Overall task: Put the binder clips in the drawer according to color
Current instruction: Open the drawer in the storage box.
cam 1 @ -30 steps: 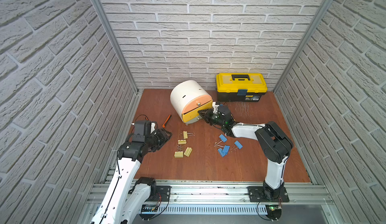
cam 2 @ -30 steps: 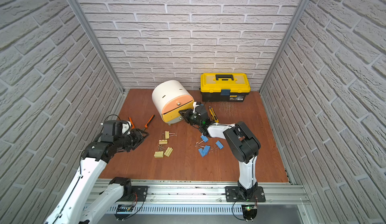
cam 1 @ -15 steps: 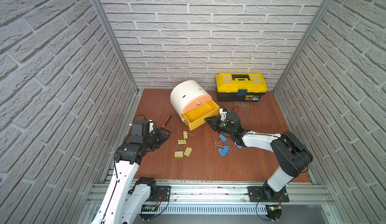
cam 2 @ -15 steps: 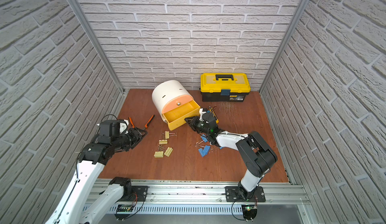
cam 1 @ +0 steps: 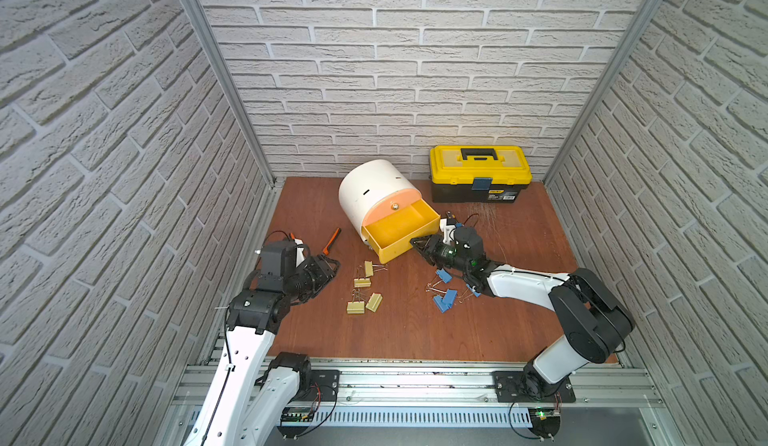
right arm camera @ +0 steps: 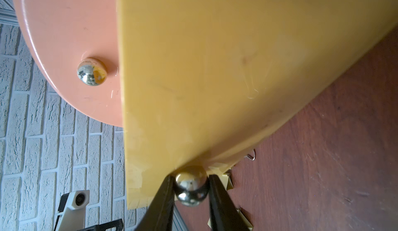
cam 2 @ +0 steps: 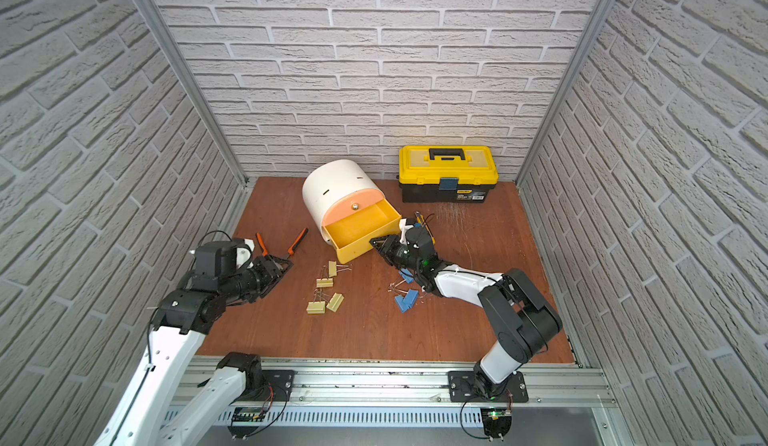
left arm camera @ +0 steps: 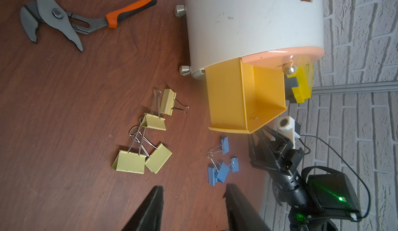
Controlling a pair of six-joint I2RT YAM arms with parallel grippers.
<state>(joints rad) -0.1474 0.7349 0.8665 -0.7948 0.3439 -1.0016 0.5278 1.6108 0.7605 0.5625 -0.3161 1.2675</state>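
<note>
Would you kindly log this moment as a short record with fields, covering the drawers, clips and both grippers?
cabinet: white, lying on table
yellow drawer: pulled out, no clips seen inside
peach drawer: closed
yellow clips: four, loose on table
blue clips: clustered on table by right arm
right gripper: fingers either side of yellow drawer's knob
left gripper: open, empty, above table

above yellow drawer (cam 1: 397, 225): open | front: right claw (cam 1: 417, 243) | left: pliers (cam 2: 286, 248)

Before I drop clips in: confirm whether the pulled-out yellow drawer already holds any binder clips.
No: in the left wrist view the yellow drawer shows only its bare floor.
</note>
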